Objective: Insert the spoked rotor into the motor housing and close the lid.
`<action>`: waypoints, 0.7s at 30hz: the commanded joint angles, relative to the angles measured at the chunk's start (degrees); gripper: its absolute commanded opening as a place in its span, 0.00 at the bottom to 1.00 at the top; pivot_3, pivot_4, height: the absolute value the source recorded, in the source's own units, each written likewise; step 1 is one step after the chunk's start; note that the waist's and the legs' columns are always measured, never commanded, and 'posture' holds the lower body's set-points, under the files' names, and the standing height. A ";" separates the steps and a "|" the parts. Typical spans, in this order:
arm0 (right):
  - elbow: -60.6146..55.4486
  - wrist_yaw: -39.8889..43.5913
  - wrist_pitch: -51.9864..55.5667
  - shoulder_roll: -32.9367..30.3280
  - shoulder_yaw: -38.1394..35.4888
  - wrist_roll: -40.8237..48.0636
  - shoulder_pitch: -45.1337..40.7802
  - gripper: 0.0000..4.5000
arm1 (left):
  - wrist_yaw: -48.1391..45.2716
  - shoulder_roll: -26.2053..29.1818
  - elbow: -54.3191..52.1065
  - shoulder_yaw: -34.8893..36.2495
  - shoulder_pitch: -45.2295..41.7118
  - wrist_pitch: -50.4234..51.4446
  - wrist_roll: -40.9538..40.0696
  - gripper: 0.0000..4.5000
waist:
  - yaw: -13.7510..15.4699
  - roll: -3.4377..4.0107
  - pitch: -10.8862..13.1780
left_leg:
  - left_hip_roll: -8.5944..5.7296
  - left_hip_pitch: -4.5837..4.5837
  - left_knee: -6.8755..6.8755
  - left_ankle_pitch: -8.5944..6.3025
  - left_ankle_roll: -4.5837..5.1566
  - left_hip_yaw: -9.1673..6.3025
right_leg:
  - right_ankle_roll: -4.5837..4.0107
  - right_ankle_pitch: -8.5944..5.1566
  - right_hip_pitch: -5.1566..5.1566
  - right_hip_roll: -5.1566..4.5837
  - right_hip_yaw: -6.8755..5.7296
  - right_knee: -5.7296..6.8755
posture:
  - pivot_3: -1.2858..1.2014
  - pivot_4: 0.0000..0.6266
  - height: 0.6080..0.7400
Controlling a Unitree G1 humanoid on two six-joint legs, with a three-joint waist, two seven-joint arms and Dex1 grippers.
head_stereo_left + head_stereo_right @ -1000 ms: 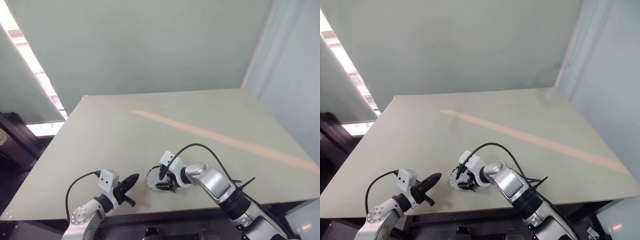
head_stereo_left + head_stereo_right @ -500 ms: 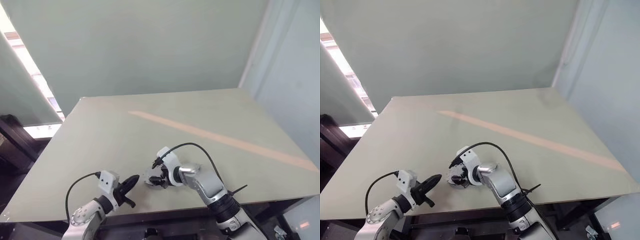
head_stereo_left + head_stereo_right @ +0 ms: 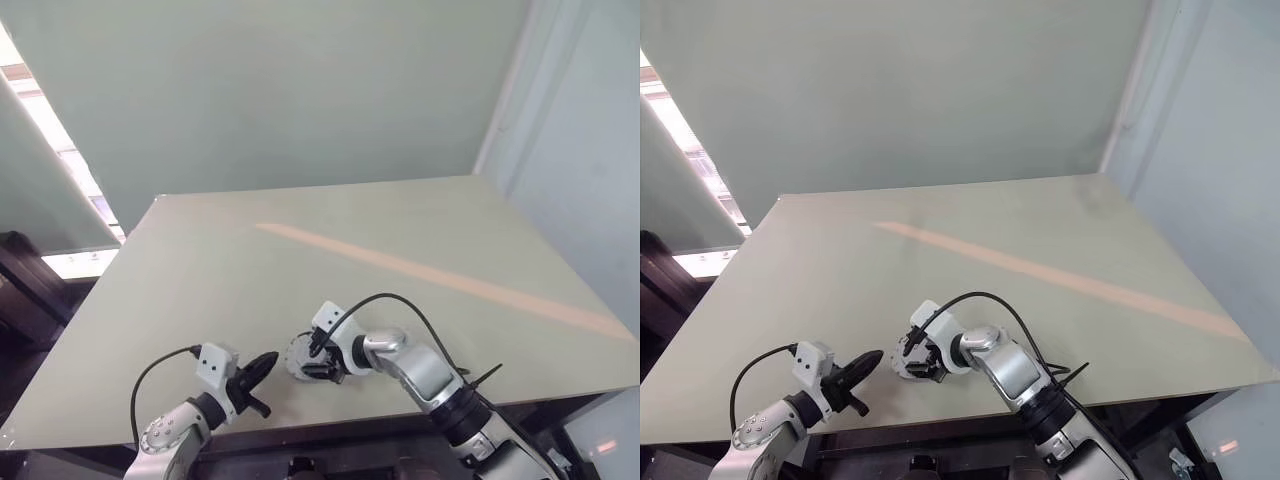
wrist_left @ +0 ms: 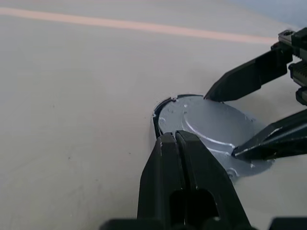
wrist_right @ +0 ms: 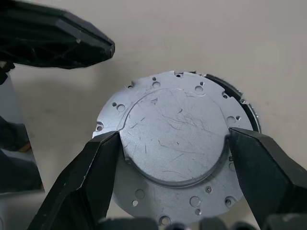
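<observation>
Tool on the left (image 3: 262,366) is pinched fully shut with nothing in it, its tip resting low over the desk (image 3: 200,270) just beside the near-left edge of the lid (image 5: 172,143); right tool (image 5: 172,148) stands wide, one finger on each side of the lid's raised centre, and whether the pads (image 5: 96,158) press the metal or merely flank it cannot be told

That lid lies flat and silvery on top of the motor housing (image 5: 242,98), whose dark ribbed rim peeks out along one edge; the pair sits near the front of the desk, between the two arms; the rotor presumably sits underneath, though that cannot be checked from here

Risks, as a judgement: the dark rim showing on one side suggests the lid may sit slightly off-centre, so a downward push could jam it crooked; a squeeze from the right tool on the shallow step could slip and skid the whole puck across the smooth desk; the shut left tool, so close, could nudge the housing if it drifts

Count: two tools; one lid; one housing; one desk
</observation>
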 commanded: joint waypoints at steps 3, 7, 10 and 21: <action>-2.14 2.55 -2.68 0.36 -2.00 2.49 -1.10 0.95 | -0.45 0.52 -1.53 0.49 -0.90 -0.92 -0.39 0.00 | 0.01 0.00 0.00 | 0.00 0.00 0.00 0.00 0.00 -0.01 | 0.00 0.00 0.00 0.00 -0.01 0.00 | 0.52 0.00 1.00; -1.69 4.84 -4.23 0.18 -2.73 3.88 -1.47 1.00 | -0.45 0.48 -1.20 0.62 -1.35 -0.98 -0.36 0.00 | 0.03 0.00 0.00 | -0.01 0.00 0.02 0.00 0.00 -0.01 | 0.00 0.00 0.02 -0.01 0.00 0.00 | 0.52 0.00 1.00; -0.96 6.34 -6.31 -0.34 -3.35 4.36 -2.07 1.00 | -0.47 0.57 -1.04 0.83 -1.50 -1.00 -0.37 0.00 | 0.02 0.00 0.00 | -0.02 0.00 0.04 0.00 0.00 -0.01 | 0.00 0.00 0.04 -0.03 0.00 0.00 | 0.52 0.00 1.00; 10.54 12.33 -18.09 -2.90 -2.55 2.26 -5.67 1.00 | -0.66 2.07 -1.23 4.71 0.12 -0.65 -2.02 0.00 | 0.01 -0.02 -0.01 | -0.05 0.02 0.03 0.01 0.01 0.03 | -0.06 0.04 0.05 -0.01 0.02 0.01 | 0.52 0.00 1.00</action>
